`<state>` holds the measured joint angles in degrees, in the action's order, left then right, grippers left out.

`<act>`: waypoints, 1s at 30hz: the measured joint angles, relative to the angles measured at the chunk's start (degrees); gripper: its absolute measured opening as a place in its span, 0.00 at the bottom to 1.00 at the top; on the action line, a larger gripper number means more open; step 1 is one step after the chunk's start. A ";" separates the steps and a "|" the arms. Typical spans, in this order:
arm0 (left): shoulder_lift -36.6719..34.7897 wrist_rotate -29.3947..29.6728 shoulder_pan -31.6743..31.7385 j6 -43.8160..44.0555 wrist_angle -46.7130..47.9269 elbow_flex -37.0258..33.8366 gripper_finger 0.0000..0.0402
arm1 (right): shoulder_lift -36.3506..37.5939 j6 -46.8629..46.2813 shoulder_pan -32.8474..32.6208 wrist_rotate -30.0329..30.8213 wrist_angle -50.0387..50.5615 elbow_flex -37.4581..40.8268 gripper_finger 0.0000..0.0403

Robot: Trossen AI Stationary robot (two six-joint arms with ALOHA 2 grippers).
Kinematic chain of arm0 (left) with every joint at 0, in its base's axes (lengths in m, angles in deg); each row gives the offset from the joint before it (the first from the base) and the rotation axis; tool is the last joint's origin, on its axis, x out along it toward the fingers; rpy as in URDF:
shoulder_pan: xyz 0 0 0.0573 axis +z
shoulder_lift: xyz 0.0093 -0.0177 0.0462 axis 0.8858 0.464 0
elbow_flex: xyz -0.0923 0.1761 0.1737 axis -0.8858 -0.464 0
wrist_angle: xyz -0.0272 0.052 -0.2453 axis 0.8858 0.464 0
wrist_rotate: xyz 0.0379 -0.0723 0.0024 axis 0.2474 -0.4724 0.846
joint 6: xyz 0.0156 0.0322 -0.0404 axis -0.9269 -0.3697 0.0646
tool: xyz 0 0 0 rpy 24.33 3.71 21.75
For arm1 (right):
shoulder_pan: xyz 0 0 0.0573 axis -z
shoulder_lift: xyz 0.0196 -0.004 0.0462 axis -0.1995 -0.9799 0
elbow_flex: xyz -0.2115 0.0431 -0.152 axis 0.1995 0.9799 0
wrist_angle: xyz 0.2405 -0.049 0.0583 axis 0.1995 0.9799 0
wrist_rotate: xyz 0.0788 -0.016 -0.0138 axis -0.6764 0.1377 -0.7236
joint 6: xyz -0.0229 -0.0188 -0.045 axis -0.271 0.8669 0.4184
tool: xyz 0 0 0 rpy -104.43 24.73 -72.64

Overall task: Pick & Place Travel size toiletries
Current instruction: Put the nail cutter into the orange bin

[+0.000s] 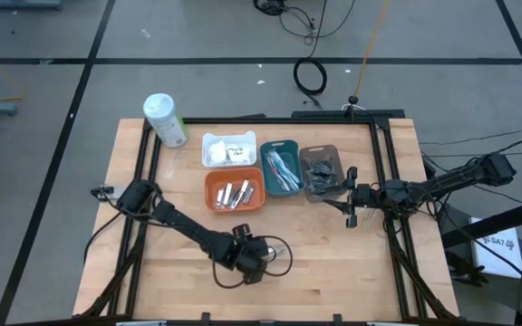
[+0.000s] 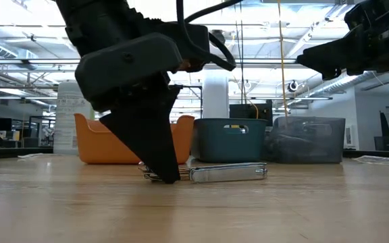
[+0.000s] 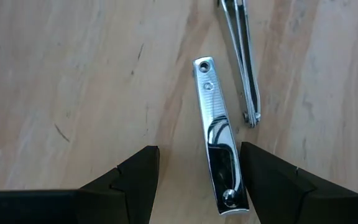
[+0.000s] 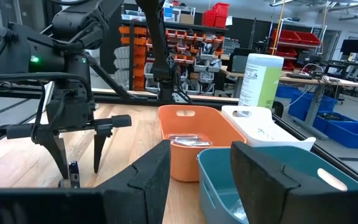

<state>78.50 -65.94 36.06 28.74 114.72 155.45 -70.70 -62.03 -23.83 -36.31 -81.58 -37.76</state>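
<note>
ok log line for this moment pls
left gripper: open, straddling nail clipper on table | right gripper: open, waiting by grey tray

We see a pale wooden tabletop (image 3: 73, 81), its grain streaked and faintly scratched, with a soft satin sheen. On it lies a nail clipper (image 3: 218, 134) in mirror-bright polished metal, its lever ridged with fine filing lines. Beside it we make out a second, thinner metal piece (image 3: 244, 59), equally shiny. The left gripper (image 3: 197, 180) looks matt black plastic, smooth and angular. We catch the orange tray (image 4: 191, 134) and teal tray (image 4: 260, 177) as smooth, slightly glossy plastic; the grey tray (image 2: 307, 138) looks translucent, smoky plastic.
</note>
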 joint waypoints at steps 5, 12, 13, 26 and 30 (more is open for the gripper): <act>0.00 -1.70 0.40 -1.39 -0.04 0.02 0.49 | 0.00 -0.01 -0.01 0.01 0.00 -0.01 0.39; 0.00 -2.46 0.85 1.53 -0.07 0.02 0.26 | 0.00 0.00 -0.01 0.01 0.00 -0.02 0.39; 0.00 -2.51 0.99 1.79 -0.08 0.02 0.23 | 0.00 0.00 0.00 0.02 0.00 -0.02 0.39; -0.02 -5.09 1.89 0.79 -0.02 0.02 0.14 | 0.00 -0.02 0.00 0.02 0.00 -0.02 0.39; -0.02 -5.09 1.89 0.78 0.00 0.02 0.13 | 0.00 -0.02 0.00 0.02 0.01 -0.02 0.39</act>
<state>78.48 -71.03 37.95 29.52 114.72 155.47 -70.70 -62.05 -23.83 -36.29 -81.57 -37.79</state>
